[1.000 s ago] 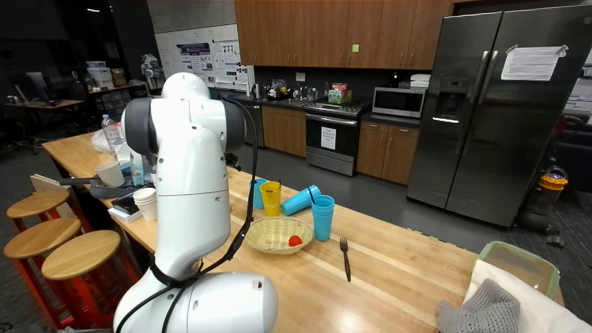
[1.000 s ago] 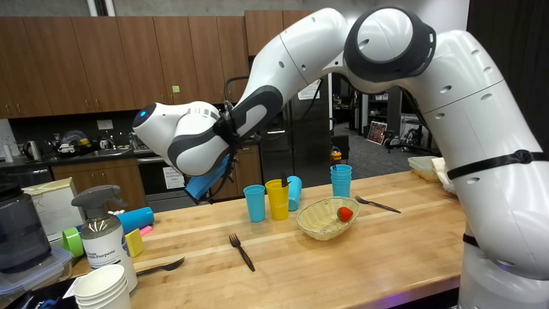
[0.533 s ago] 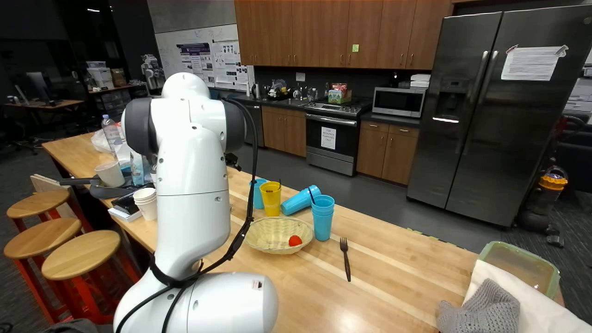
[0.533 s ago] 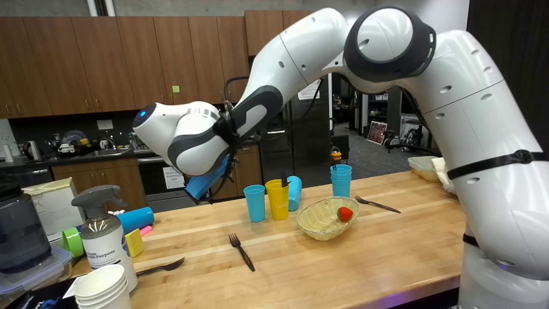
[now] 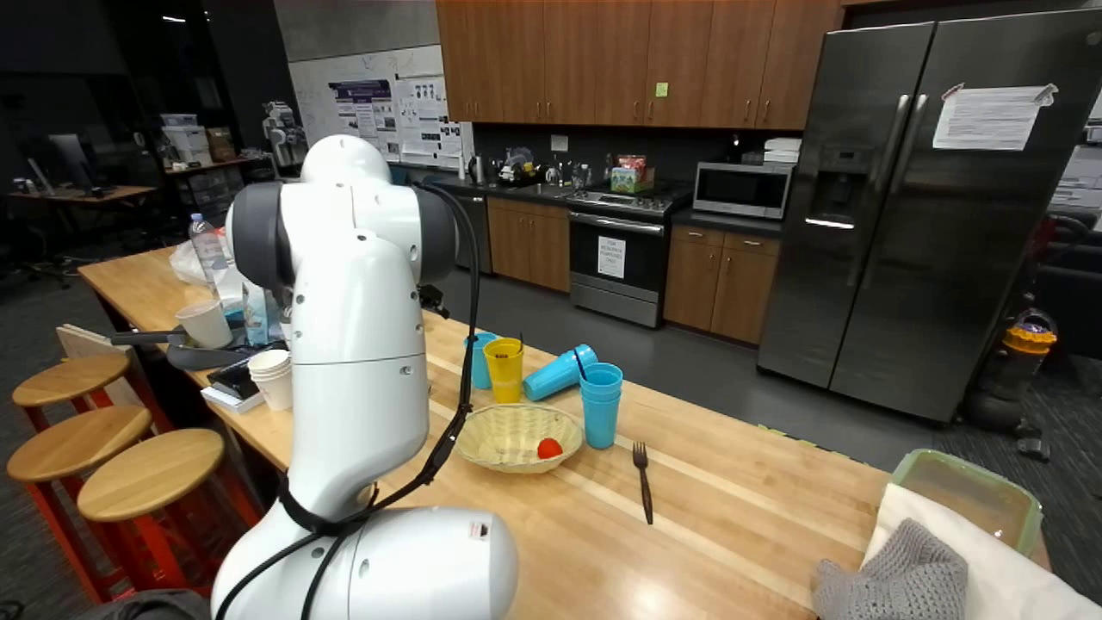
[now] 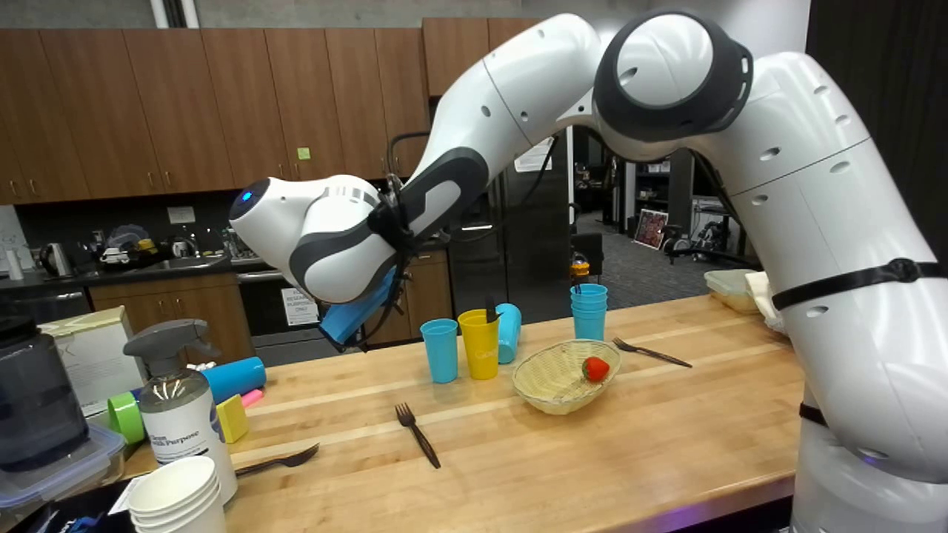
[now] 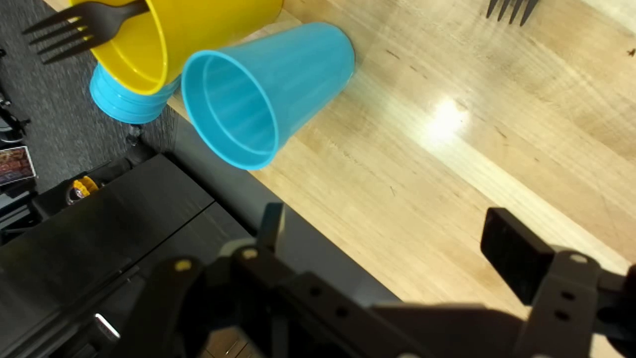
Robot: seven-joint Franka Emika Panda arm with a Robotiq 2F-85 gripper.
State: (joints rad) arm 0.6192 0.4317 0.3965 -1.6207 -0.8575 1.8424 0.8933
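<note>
1. Gripper (image 7: 392, 241): released. Fingers (image 7: 514, 254) spread wide apart; wooden table (image 7: 422, 199) & grey floor (image 7: 330, 263) visible in the gap (wrist view).
2. Pos.: raised above table level at the end of the white arm (image 6: 533, 85); in an exterior view the wrist (image 6: 341, 255) hides most of it.
3. Nearest obj.: upright blue cup (image 7: 283, 89), stdg. on table, mouth up, apart from the fingers.
4. Yellow cup (image 7: 213, 27): also upright, just beside it; holds dark fork (image 7: 107, 22), tines up. Contact btwn the two cups can't be confirmed.
5. Lying blue cup (image 5: 560, 372): on its side, nr. the yellow one.
6. Wicker basket (image 6: 546, 374): on table, nr. the cups, seen in both exterior views; contains red strawberry (image 6: 595, 369), set toward one side. Stacked blue cups (image 6: 589, 323) just beside basket.
7. Loose cutlery, flat on table: rear fork (image 6: 655, 356) nr. basket; front fork (image 6: 421, 440) nr. upright blue cup; third fork (image 6: 285, 461) partly hid. behind spray bottle (image 6: 181, 422).
8. Same end as bottle: white paper cups (image 6: 181, 500), stacked; yellow block (image 6: 232, 419) & blue cylinder (image 6: 235, 379).
9. Opp. end: green-rimmed container (image 5: 973, 489), w/ white cloth (image 5: 1016, 577) & grey knit cloth (image 5: 900, 577) adj.
10. Bkgd.: oven (image 5: 616, 293) w/ paper notice (image 5: 612, 256), microwave (image 5: 740, 189), fridge (image 5: 973, 241) w/ taped sheet (image 5: 994, 118), wood cabinets (image 5: 637, 60) overhead.
</note>
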